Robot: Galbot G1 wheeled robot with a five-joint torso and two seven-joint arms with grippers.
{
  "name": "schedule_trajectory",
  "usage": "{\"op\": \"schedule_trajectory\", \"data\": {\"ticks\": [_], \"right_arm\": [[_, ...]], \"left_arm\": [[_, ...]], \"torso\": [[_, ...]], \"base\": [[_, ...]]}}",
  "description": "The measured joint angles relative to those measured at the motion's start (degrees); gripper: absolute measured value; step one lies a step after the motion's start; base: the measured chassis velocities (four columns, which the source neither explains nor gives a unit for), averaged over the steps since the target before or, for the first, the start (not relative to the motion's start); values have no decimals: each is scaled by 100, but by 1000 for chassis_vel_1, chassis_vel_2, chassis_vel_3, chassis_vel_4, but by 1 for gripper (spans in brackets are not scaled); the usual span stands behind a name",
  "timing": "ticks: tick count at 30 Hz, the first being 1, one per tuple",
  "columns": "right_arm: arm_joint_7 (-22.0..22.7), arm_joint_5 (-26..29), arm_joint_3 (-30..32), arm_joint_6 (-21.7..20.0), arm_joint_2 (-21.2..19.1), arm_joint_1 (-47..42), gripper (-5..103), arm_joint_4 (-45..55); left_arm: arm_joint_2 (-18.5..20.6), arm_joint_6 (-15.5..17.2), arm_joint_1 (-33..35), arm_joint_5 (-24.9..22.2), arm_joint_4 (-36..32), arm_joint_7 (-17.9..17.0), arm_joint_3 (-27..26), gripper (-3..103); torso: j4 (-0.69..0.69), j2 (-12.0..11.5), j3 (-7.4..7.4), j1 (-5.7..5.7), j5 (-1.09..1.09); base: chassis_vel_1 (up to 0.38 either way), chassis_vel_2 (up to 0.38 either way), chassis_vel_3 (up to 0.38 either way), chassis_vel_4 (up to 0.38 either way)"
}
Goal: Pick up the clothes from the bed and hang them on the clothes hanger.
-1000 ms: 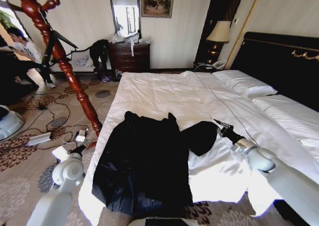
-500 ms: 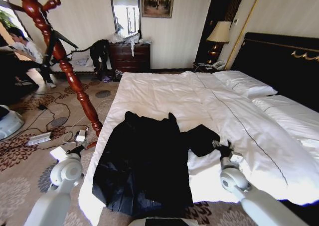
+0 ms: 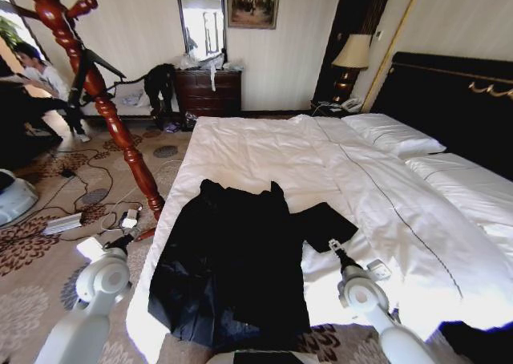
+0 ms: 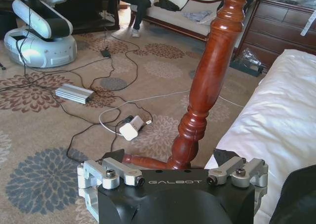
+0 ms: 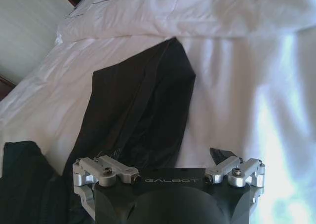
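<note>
The clothes, one long black garment, lie flat on the near part of the white bed. One sleeve stretches out to the right. My right gripper is open just at the near end of that sleeve; in the right wrist view the sleeve lies on the sheet straight ahead of the spread fingers. The red-brown clothes hanger stands on the carpet left of the bed. My left gripper hangs open beside the bed's edge, with the hanger's pole and foot just ahead of it.
Cables, a grey power brick and a white adapter lie on the patterned carpet around the hanger's base. Another robot's white base stands farther off. A dresser and a sofa line the far wall.
My right arm has drawn back toward me and to the left, from the sleeve's far right side to its near end. The left arm has barely moved.
</note>
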Motion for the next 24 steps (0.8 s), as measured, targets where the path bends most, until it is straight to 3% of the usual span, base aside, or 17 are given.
{"op": "schedule_trajectory", "data": {"ticks": [3, 8, 11, 12, 13, 18, 22, 24], "right_arm": [[-154, 59, -8, -38, 196, 89, 96, -131], [-392, 115, -66, -88, 289, 209, 76, -307], [-445, 123, -80, -91, 291, 263, 70, -377], [-477, 126, -92, -91, 285, 308, 59, -440], [-493, 126, -94, -91, 280, 331, 59, -480], [-572, 63, -96, -53, 251, 410, 37, -688], [-734, 46, -96, 12, 177, 439, 27, -800], [-911, 49, -104, 63, 62, 455, 15, -812]], "left_arm": [[3, 0, 6, 0, -8, -3, -9, 100], [7, 1, 0, -7, 7, -3, -27, 100], [7, 1, -20, -8, 36, -3, -27, 100], [5, 1, -50, -8, 65, -4, -19, 100], [2, 1, -72, -9, 83, -4, -2, 100], [-26, 1, -173, -2, 159, -4, 85, 100], [-55, 0, -233, 20, 208, -4, 151, 100], [-61, -2, -265, 25, 232, -4, 175, 100]], "torso": [[0, 0, 0, 0, 1], [0, 0, 0, 0, 1], [0, 0, 0, 0, 0], [0, 0, 0, 1, 1], [0, 0, 0, 1, 1], [0, -1, 0, 1, 1], [0, 0, 0, 1, 2], [-1, 0, 0, 1, 1]], "base": [[0, 0, 0, 0], [0, 0, 0, 0], [0, 0, 0, 0], [0, 0, 0, 0], [0, 0, 0, 0], [0, 0, 0, 0], [0, 0, 0, 0], [0, 0, 0, 0]]}}
